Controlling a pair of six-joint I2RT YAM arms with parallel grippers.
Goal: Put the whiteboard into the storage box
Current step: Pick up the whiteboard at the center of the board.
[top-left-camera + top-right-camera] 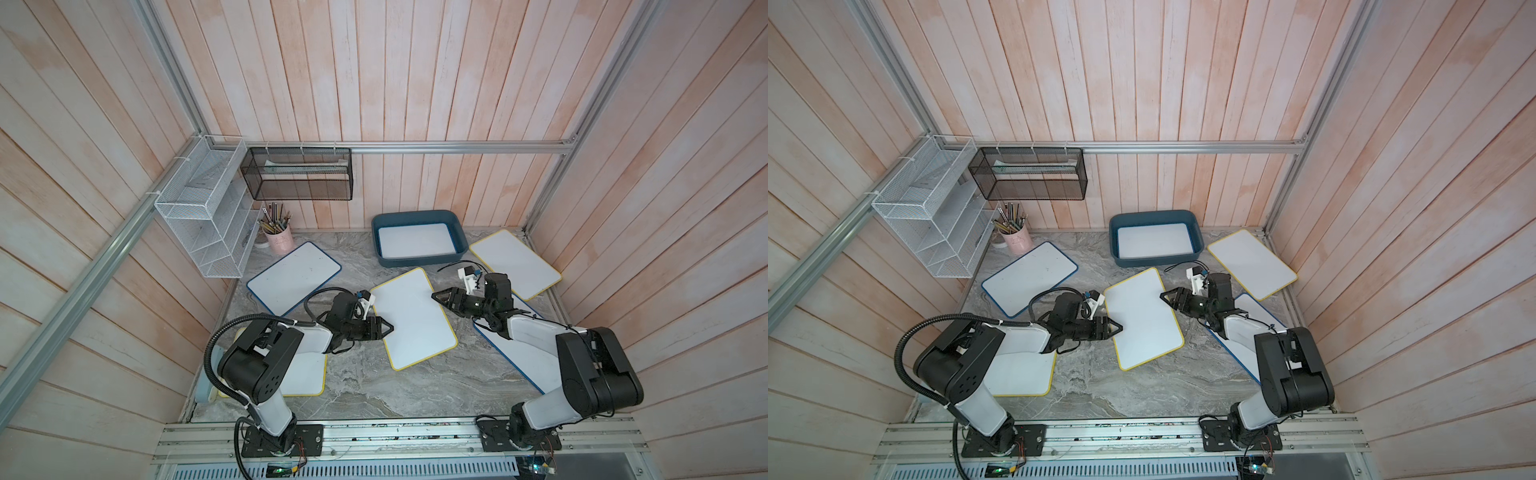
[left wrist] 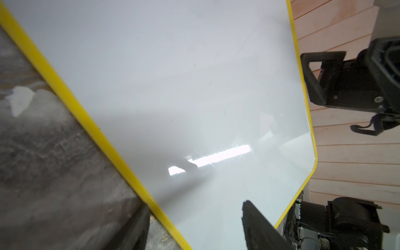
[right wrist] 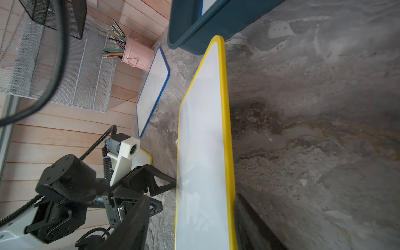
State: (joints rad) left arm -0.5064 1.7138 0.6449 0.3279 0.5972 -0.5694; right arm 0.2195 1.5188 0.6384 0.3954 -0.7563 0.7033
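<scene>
Yellow-rimmed whiteboard (image 3: 201,138); storage box (image 1: 415,261) with perhaps one board (image 1: 415,241) inside

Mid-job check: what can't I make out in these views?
Wrist views: whether left gripper touches the middle whiteboard is unclear.
Both top views: right arm covers most of a blue-framed whiteboard; left arm covers much of a yellow-framed whiteboard.
In the storage box, the whiteboard on top hides anything beneath it.
</scene>
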